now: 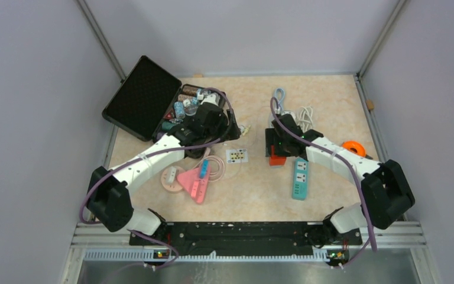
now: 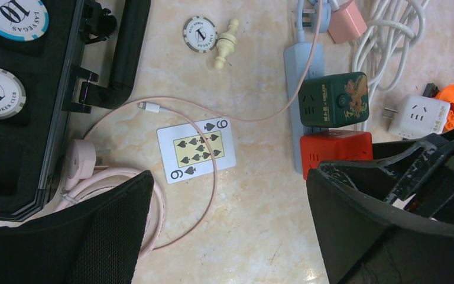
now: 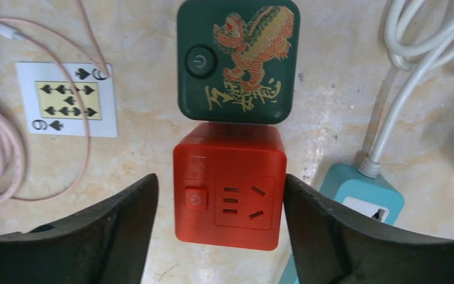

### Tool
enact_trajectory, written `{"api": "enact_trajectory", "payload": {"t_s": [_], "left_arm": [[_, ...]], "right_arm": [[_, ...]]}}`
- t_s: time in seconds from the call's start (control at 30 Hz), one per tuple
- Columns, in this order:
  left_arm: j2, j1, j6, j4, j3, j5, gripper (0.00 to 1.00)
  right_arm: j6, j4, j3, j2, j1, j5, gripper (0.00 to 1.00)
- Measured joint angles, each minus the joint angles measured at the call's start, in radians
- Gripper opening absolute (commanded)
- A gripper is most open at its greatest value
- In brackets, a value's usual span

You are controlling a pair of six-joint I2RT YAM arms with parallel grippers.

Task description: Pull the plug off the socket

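Right wrist | red plug cube (image 3: 229,186) between right fingers (image 3: 112,234) | fingers spread

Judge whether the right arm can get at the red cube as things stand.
Probably yes. Its fingers flank the red cube, whose two sides are bare; the green cube sits only against its far face.

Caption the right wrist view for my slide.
Right gripper straddles the red cube adapter, jaws open either side, green dragon-print adapter directly beyond it.
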Motion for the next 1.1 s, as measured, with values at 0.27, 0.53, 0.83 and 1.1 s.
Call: {"api": "enact_trajectory", "payload": {"t_s": [0.27, 0.53, 0.83, 1.1], "left_arm": [[0.0, 0.021, -0.04, 0.023, -0.02, 0.057, 0.99], [0.088, 0.042, -0.043, 0.109, -0.021, 0.322, 0.79], [0.308, 0.04, -0.13, 0.187, 0.006, 0.557, 0.66], [0.326, 0.039, -0.234, 0.311, 0.006, 0.599, 0.6]], "right_arm": [[0.011, -0.025, 0.004, 0.029, 0.021, 0.061, 0.28], [-0.046, -0.023, 0.004, 0.026, 0.024, -0.001, 0.21], [-0.042, -0.01, -0.056, -0.039, 0.027, -0.126, 0.21], [-0.026, -0.01, -0.061, -0.043, 0.04, -0.141, 0.23]]}}
